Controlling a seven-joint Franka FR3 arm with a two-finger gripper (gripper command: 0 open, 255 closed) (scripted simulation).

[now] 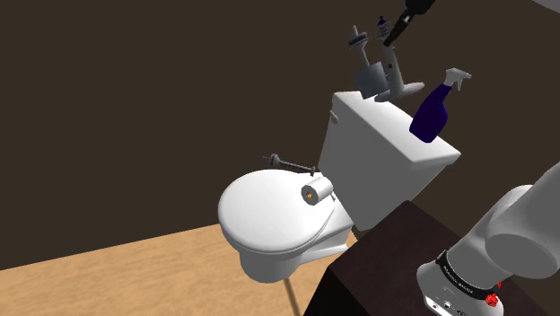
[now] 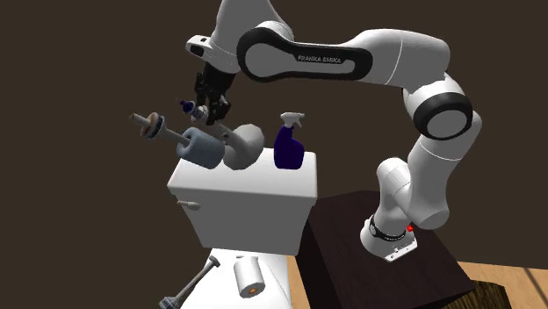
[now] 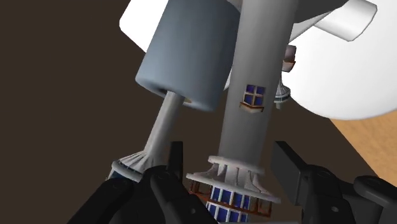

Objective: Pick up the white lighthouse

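The lighthouse (image 1: 393,74) is a pale grey tower with small blue windows, standing on the white toilet tank (image 1: 386,148). My black gripper (image 1: 391,38) is at its top end. In the wrist view the tower (image 3: 254,83) runs away from the hand, and the gripper (image 3: 226,164) is open with one finger on each side of the railed gallery (image 3: 235,178). The left finger (image 3: 173,159) stands a little off it, and the right finger (image 3: 294,168) is close beside it. The second exterior view shows the gripper (image 2: 208,111) over the lighthouse (image 2: 235,140).
A grey toilet brush holder (image 1: 368,81) with its long handle stands right beside the lighthouse. A dark blue spray bottle (image 1: 433,112) is on the tank's other side. A paper roll (image 1: 314,190) and a metal tool (image 1: 287,163) lie by the toilet lid (image 1: 265,215).
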